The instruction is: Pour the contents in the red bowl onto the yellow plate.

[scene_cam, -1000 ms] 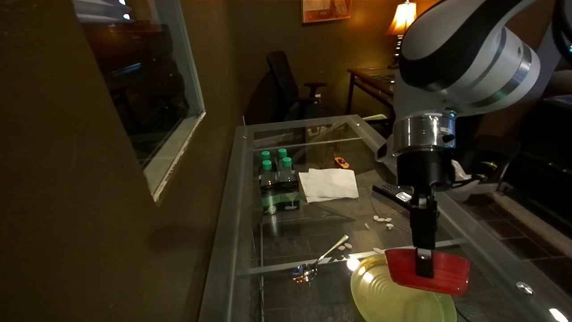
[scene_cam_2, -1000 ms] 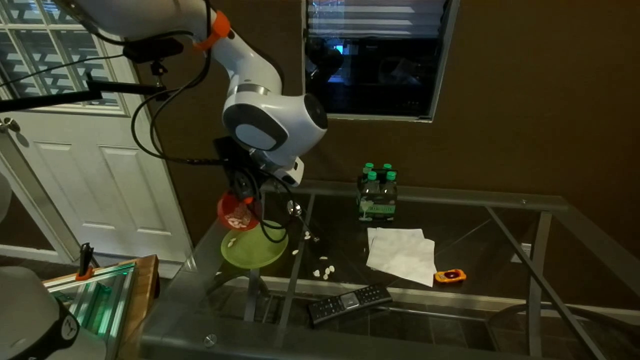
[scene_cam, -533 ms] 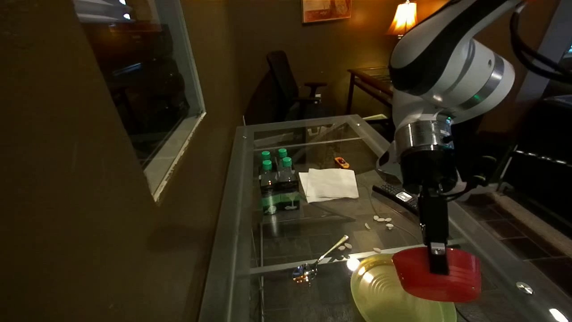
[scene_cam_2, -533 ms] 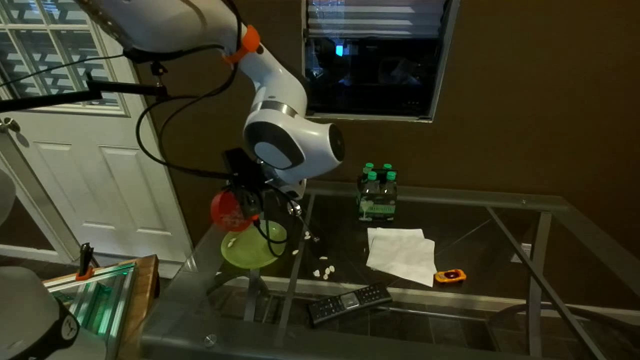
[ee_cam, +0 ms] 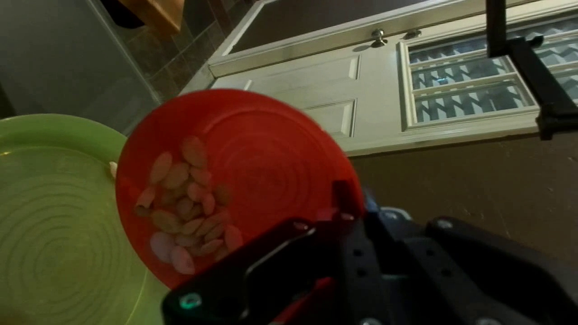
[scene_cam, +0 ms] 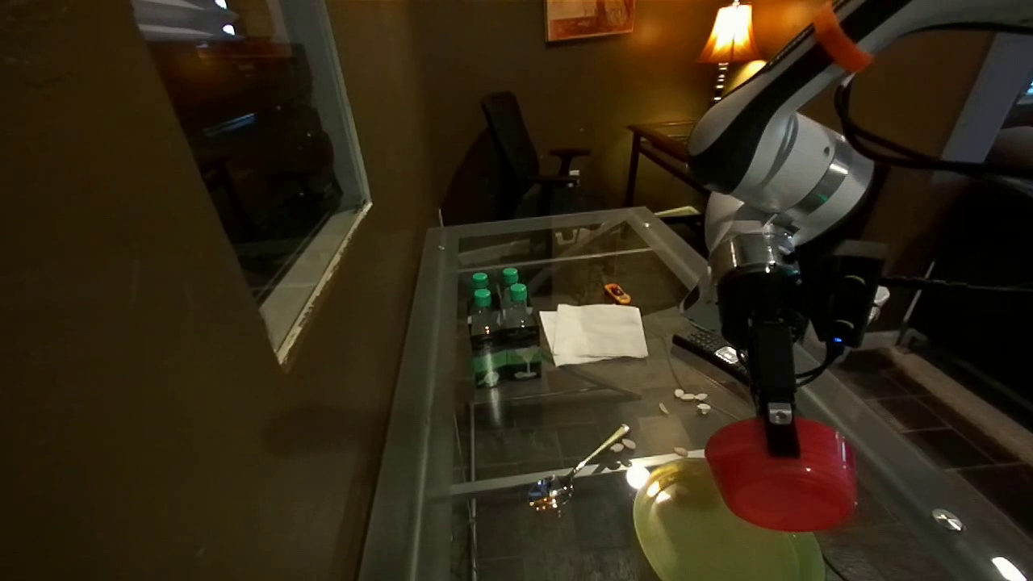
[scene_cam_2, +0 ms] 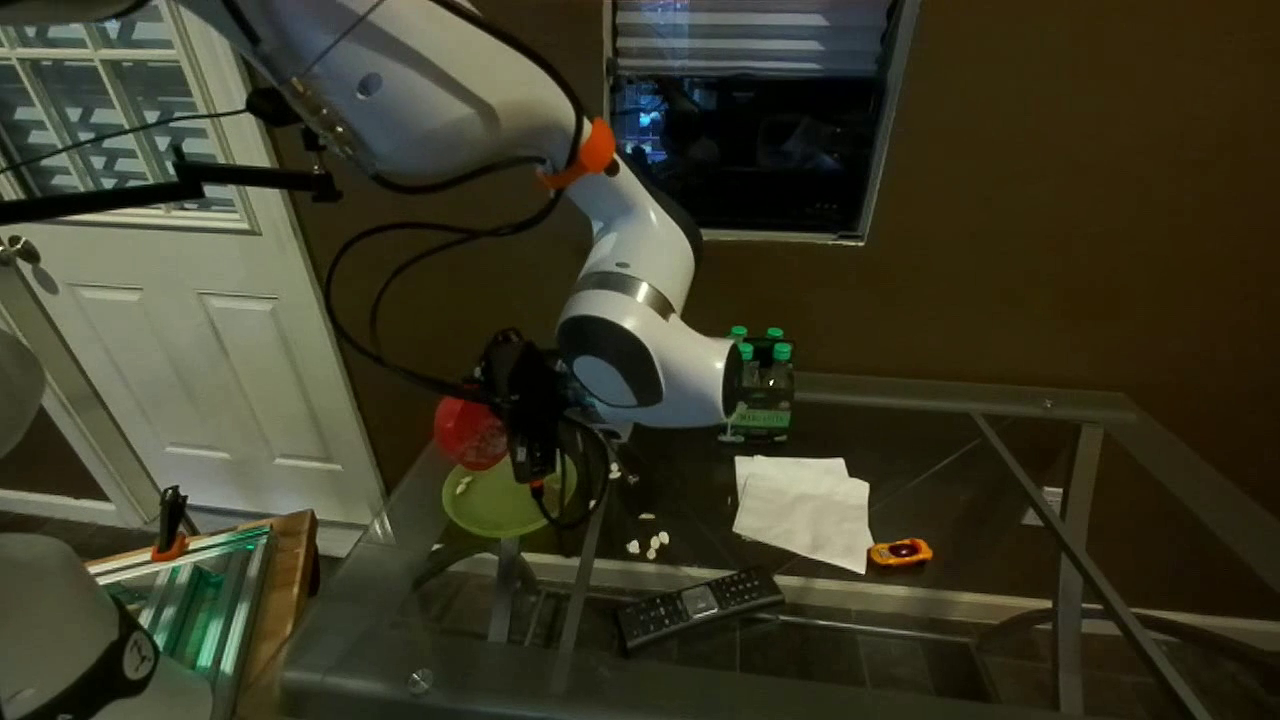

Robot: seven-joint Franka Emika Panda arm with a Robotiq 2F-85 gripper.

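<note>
The red bowl (scene_cam: 783, 492) hangs tilted above the edge of the yellow plate (scene_cam: 686, 532). Both also show in the other exterior view, the bowl (scene_cam_2: 468, 435) and the plate (scene_cam_2: 500, 510). My gripper (scene_cam: 781, 440) is shut on the bowl's rim. In the wrist view, the gripper (ee_cam: 361, 203) pinches the rim of the bowl (ee_cam: 271, 158). The contents (ee_cam: 189, 216), small pale pieces, lie inside the bowl, gathered on the side toward the plate (ee_cam: 54, 225). One pale piece (ee_cam: 113, 169) shows at the plate's edge, partly hidden by the bowl.
Several loose pale pieces (scene_cam_2: 650, 545) lie on the glass table. A spoon (scene_cam: 553, 488), a bottle pack (scene_cam: 504, 347), a white napkin (scene_cam: 597, 332), a black remote (scene_cam_2: 700, 600) and an orange toy car (scene_cam_2: 900, 552) are also there. A brown wall runs along the table.
My wrist has turned and the bowl has tilted further, so more of its rounded outside faces an exterior view. The arm has swung over and lower. The plate has stayed put.
</note>
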